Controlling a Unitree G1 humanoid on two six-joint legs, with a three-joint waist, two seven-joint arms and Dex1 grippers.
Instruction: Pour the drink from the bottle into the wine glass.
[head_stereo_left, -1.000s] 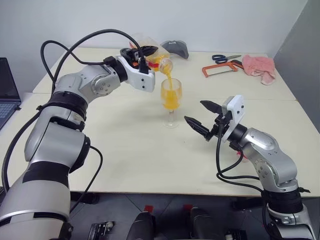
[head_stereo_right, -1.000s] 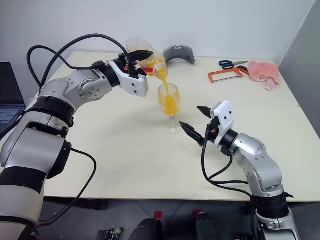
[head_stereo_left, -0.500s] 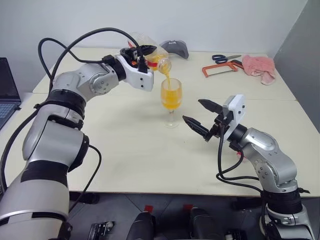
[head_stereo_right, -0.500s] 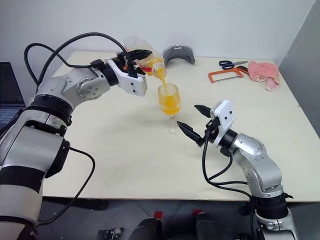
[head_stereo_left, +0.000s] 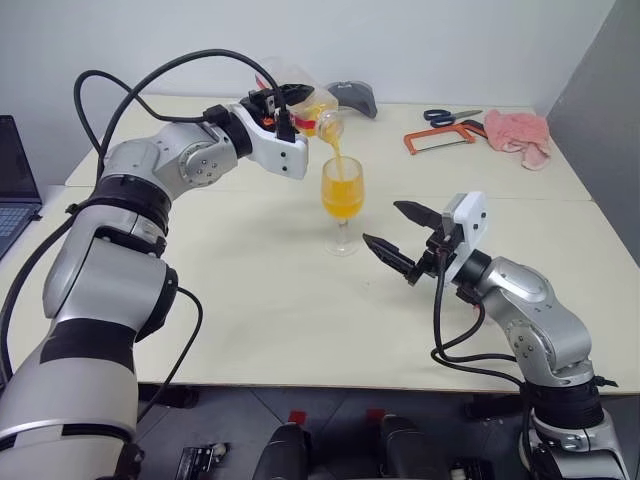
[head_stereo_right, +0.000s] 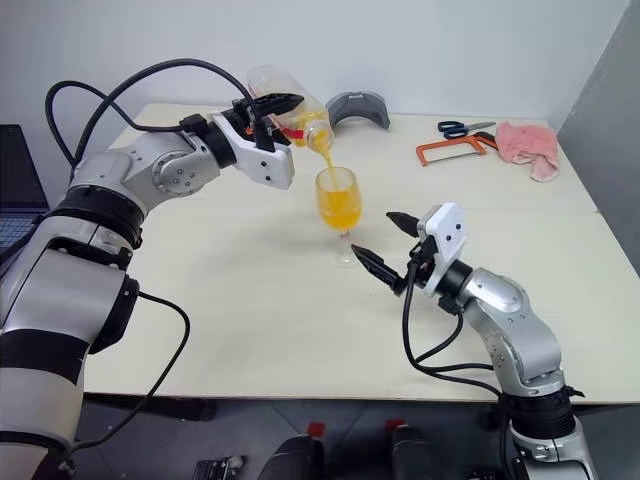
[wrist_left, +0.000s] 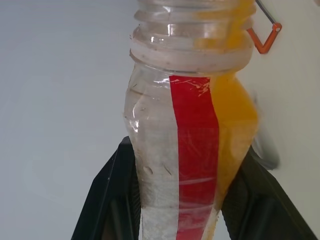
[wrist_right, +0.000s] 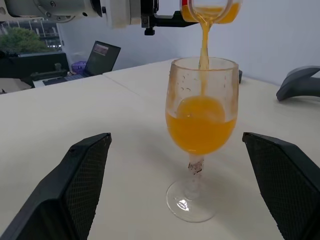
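Observation:
My left gripper (head_stereo_left: 289, 104) is shut on the clear bottle (head_stereo_left: 305, 106) with the red label stripe (wrist_left: 194, 150), holding it tipped over the wine glass (head_stereo_left: 341, 196). A thin stream of orange drink (wrist_right: 203, 46) falls from the bottle's mouth into the bowl. The bowl is more than half full of drink (wrist_right: 201, 131). The glass stands upright on the table (head_stereo_left: 250, 290). My right gripper (head_stereo_left: 383, 224) is open just right of the glass at stem height, apart from it, and its black fingers (wrist_right: 80, 185) flank the glass in the right wrist view.
At the table's far right lie an orange hacksaw (head_stereo_left: 438, 139), scissors (head_stereo_left: 451, 116) and a pink cloth (head_stereo_left: 520, 134). A grey object (head_stereo_left: 351, 96) sits behind the bottle. A laptop (head_stereo_left: 14, 185) is at the left edge.
The drink level in the wine glass has risen as the stream keeps flowing. The bottle is tipped slightly further. Both arms have hardly moved.

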